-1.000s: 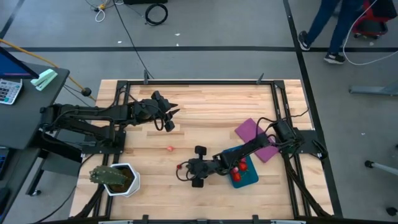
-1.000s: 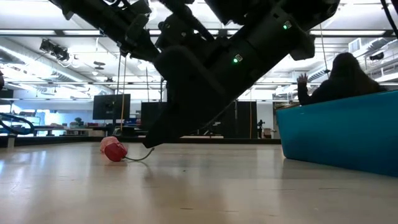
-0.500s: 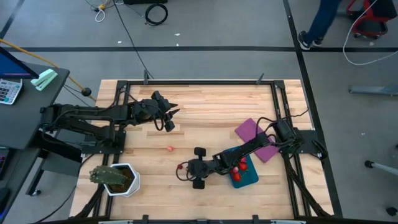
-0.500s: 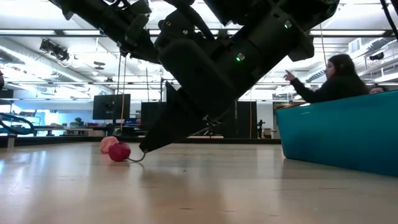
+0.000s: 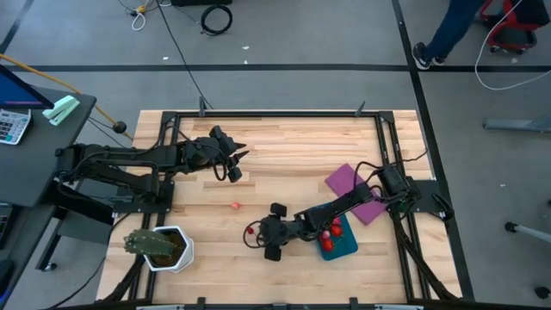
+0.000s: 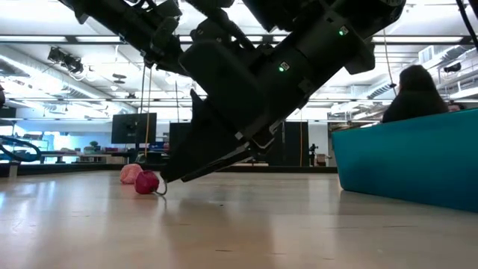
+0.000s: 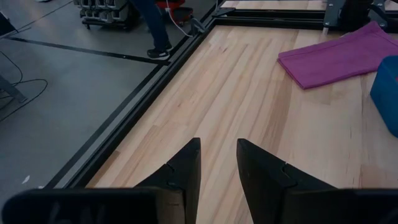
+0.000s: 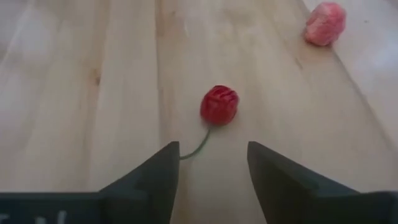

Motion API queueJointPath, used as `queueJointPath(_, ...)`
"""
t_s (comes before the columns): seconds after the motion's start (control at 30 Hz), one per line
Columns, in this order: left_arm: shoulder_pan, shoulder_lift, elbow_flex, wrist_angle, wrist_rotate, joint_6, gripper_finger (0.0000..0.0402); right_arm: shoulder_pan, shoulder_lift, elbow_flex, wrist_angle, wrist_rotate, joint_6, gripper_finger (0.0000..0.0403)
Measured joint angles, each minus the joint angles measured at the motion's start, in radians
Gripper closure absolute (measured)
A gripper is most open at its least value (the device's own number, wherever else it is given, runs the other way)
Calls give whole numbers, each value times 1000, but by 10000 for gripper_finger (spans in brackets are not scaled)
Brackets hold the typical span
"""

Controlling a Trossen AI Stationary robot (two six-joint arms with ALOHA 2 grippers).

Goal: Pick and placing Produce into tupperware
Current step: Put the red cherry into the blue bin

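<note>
Now that my right gripper (image 8: 208, 163) has spread its fingers, the red berry (image 8: 219, 104) lies ungrasped on the table (image 8: 74, 93), needing another pick.

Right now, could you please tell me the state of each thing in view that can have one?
right gripper: open, low over the table, aimed at the red piece.
red piece: loose on the wood, not held.
pink piece: loose, farther off.
tupperware: open, red pieces inside.
left gripper: partly open, empty, waiting.

A small red berry (image 8: 219, 104) with a thin green stem lay on the bench, a pink berry (image 8: 324, 23) beyond it. Red pieces (image 5: 327, 232) sat inside the teal tupperware (image 5: 348, 244).
</note>
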Motion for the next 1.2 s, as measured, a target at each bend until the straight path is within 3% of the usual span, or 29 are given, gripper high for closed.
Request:
queueJointPath(0.37, 0, 0, 0, 0, 0, 0, 292, 15, -2, 0, 51, 63, -27, 225)
queueJointPath(0.7, 0, 0, 0, 0, 0, 0, 292, 25, -2, 0, 77, 16, 75, 231)
queueJointPath(1.2, 0, 0, 0, 0, 0, 0, 292, 39, 13, 0, 116, 29, -12, 231)
